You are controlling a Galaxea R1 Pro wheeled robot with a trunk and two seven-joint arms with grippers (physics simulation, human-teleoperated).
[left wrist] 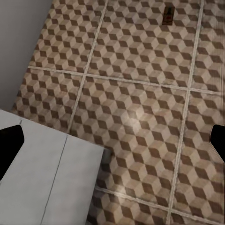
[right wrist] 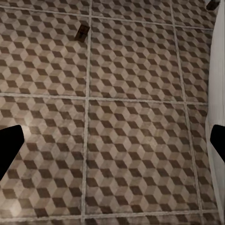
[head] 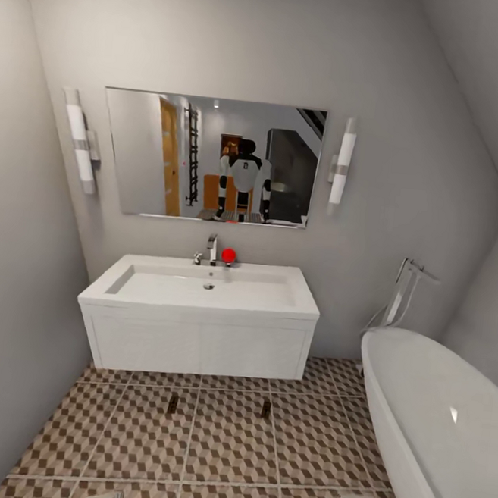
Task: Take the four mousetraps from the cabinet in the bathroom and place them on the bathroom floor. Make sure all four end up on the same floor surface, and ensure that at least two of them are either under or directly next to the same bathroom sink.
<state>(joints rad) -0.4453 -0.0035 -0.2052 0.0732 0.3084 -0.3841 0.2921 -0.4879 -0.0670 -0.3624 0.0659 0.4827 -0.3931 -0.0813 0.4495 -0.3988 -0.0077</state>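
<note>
Both grippers hang spread and empty over the cube-patterned brown tiled floor (head: 222, 444), where two small tan wooden mousetraps (head: 172, 402) lie before the white sink vanity (head: 194, 343).

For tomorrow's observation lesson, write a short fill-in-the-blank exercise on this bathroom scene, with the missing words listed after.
1. Two mousetraps lie on the tiled ____.
2. Both lie just in front of the white ____.
3. Above the faucet hangs a wide ____.
4. At the head view's right stands a white ____.

Missing words: floor; sink; mirror; bathtub
</note>
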